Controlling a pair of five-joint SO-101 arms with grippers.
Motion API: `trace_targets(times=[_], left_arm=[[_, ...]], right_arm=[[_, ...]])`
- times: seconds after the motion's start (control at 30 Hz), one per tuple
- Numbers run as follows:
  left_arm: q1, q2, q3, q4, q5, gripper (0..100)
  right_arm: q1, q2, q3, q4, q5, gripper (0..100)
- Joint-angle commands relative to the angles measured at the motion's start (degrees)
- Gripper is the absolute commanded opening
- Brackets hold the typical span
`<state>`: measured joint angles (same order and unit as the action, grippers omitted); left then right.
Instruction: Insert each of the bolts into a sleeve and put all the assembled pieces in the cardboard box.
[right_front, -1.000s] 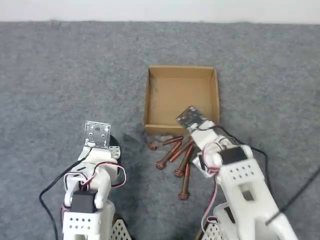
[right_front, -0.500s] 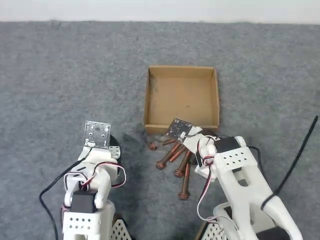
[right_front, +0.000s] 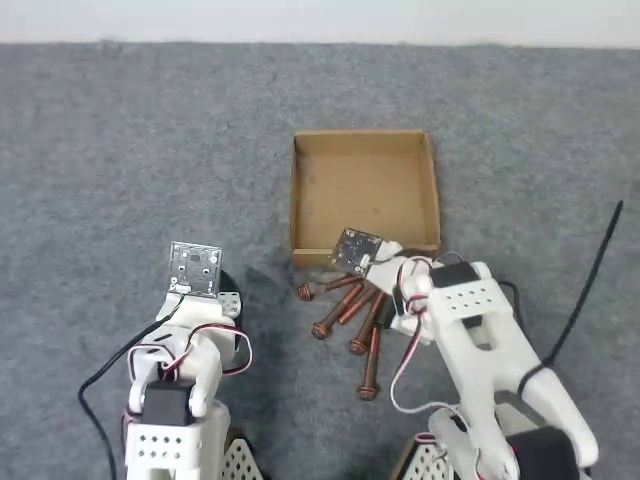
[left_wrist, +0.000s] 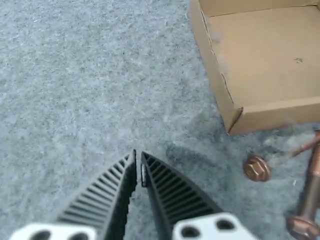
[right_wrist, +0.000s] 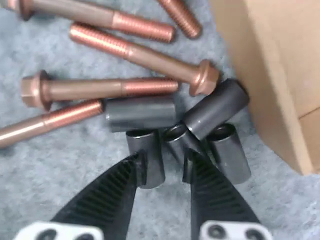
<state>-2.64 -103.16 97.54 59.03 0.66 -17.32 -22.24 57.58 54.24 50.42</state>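
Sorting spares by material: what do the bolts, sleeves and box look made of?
Bolts: metal, probably copper-plated, judging by the reddish sheen.
Sleeves: dark grey metal, satin finish with soft highlights.
Cardboard box: plain brown cardboard, matte.

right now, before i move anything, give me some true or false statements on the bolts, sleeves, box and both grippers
1. The cardboard box has nothing in it. True.
2. The left gripper holds a bolt. False: it is shut on nothing, over bare carpet.
3. The right gripper is open, with its tips at the sleeves beside the box. True.
4. One bolt sits inside a sleeve. False: each bolt in view lies bare on the carpet, outside the sleeves.
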Motion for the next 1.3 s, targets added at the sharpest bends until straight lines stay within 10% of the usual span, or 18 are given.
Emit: trace_targets(times=[0.0, 0.53, 1.27], left_arm=[[0.1, -1.1, -1.0, -1.1, -0.4, 1], [0.1, -1.1, -1.0, -1.2, -0.4, 1], [0.1, -1.1, -1.0, -1.1, -0.4, 1]], right_arm=[[1.3, 3.9, -0.4, 0.4, 1.1, 13.2], [1.2, -19.2, 0.4, 15.4, 0.8, 13.3], [1.5, 1.2, 1.9, -2.2, 1.4, 13.3]])
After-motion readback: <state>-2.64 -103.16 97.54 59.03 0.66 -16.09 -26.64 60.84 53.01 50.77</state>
